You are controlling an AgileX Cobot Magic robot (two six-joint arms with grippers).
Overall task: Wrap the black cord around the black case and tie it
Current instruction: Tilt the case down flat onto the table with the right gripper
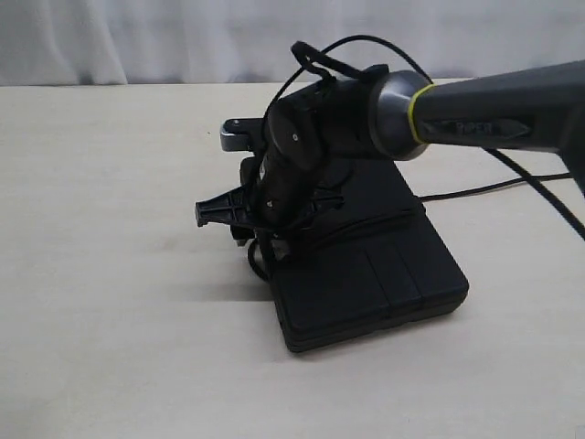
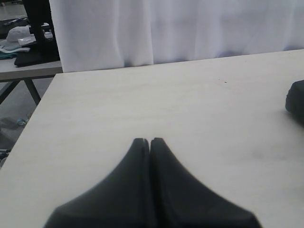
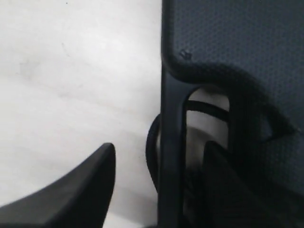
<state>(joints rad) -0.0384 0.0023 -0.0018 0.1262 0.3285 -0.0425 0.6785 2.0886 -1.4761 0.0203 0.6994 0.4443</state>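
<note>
The black case (image 1: 384, 274) lies flat on the table with its handle end to the left. My right gripper (image 1: 263, 240) comes in from the right and points down over that handle end. In the right wrist view the gripper (image 3: 159, 164) is open, one finger (image 3: 85, 185) over bare table and the other (image 3: 223, 185) over the slot, so it straddles the handle bar (image 3: 171, 142) without closing on it. The black cord (image 3: 152, 147) loops beside the bar, and a strand (image 3: 206, 110) crosses the slot. My left gripper (image 2: 150, 141) is shut and empty over bare table.
A thin black line (image 1: 475, 189) runs off the case to the right, under the right arm (image 1: 512, 114). White curtain (image 2: 171, 28) hangs behind the table's far edge. A dark shape (image 2: 297, 102) shows at the edge of the left wrist view.
</note>
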